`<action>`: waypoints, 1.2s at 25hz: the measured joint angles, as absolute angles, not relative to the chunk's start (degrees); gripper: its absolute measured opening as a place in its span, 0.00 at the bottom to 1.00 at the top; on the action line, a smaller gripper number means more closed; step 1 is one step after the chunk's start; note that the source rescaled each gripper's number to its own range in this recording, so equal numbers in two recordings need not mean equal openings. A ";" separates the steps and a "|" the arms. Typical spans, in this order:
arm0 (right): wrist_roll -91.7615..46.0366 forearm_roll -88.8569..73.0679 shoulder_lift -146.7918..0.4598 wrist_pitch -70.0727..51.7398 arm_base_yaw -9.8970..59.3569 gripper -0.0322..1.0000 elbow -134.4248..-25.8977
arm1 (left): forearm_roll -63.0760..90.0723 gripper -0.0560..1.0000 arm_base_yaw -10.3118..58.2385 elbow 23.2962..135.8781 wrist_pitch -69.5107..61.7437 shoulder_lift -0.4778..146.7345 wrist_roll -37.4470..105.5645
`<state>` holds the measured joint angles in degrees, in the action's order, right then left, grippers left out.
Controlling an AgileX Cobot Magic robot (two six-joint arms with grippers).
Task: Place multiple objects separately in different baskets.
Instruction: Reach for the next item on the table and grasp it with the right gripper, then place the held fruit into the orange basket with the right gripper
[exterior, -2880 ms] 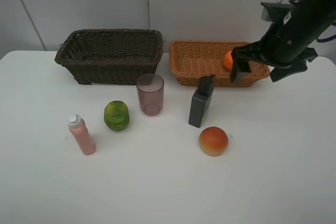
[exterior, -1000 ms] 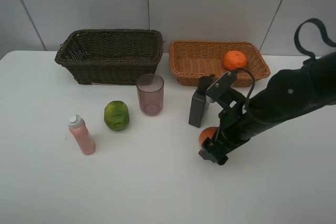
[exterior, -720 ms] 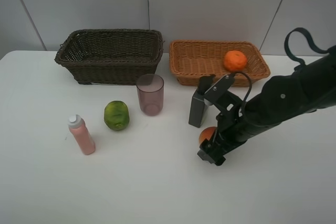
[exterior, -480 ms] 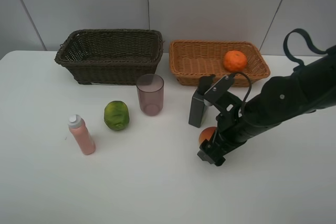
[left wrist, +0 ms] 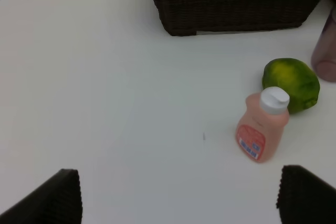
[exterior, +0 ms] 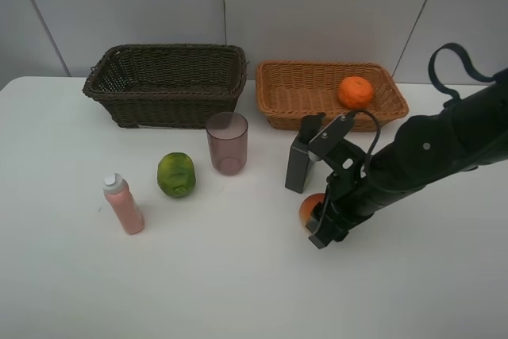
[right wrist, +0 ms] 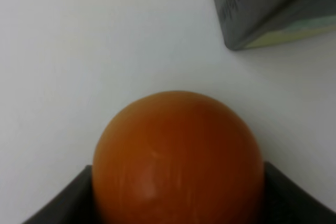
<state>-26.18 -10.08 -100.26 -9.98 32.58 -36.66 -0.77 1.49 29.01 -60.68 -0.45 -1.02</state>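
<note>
Peach (right wrist: 178,163) tight in right gripper (exterior: 318,225), near dark pump bottle (exterior: 302,161), well apart from orange-tan basket (exterior: 317,64).

Illegible: raised lettering on the dark pump bottle (right wrist: 262,9) and label print on the pink bottle (left wrist: 260,135).

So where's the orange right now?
In the exterior high view, the orange sits inside the tan basket, toward its right end, behind the dark pump bottle.

I take this for a robotics lab bench: plain white desk (exterior: 238,291), blank grey wall panels (exterior: 317,5), a black robot arm (exterior: 432,152), a dark wicker basket (exterior: 167,105) and a tan wicker basket (exterior: 302,93).
</note>
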 joint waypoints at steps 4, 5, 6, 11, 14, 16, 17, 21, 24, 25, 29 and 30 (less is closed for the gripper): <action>-26.18 -10.08 -100.26 -10.09 32.58 0.35 -36.66 | -0.77 0.97 1.49 29.01 -60.68 -0.45 -1.02; -26.18 -10.08 -100.26 -10.09 32.58 0.35 -36.66 | -0.77 0.97 1.49 29.01 -60.68 -0.45 -1.02; -26.18 -10.08 -100.26 -10.09 32.58 0.35 -36.66 | -0.77 0.97 1.49 29.01 -60.68 -0.45 -1.02; -26.18 -10.08 -100.26 -10.09 32.58 0.35 -36.66 | -0.77 0.97 1.49 29.01 -60.68 -0.45 -1.02; -26.18 -10.08 -100.10 -10.77 32.58 0.35 -36.66 | -0.77 0.97 1.49 29.01 -60.68 -0.45 -1.02; -26.18 -10.08 -99.07 -12.80 32.58 0.35 -36.66 | -0.77 0.97 1.49 29.01 -60.68 -0.45 -1.02; -26.18 -10.08 -98.40 -13.77 32.58 0.35 -36.66 | -0.77 0.97 1.49 29.01 -60.68 -0.45 -1.02; -21.38 -10.02 -93.92 -18.83 32.58 0.35 -37.29 | -0.77 0.97 1.49 29.01 -60.68 -0.45 -1.02; -15.91 -8.13 -90.98 -25.27 32.58 0.35 -39.36 | -0.77 0.97 1.49 29.01 -60.68 -0.45 -1.02; -13.63 -6.78 -90.11 -28.09 32.58 0.35 -40.10 | -0.77 0.97 1.49 29.01 -60.68 -0.45 -1.02; -1.27 0.00 -87.16 -38.56 32.58 0.35 -44.04 | -0.77 0.97 1.49 29.01 -60.68 -0.45 -1.02; 2.15 1.66 -86.44 -40.99 32.58 0.35 -45.28 | -0.77 0.97 1.49 29.01 -60.68 -0.45 -1.02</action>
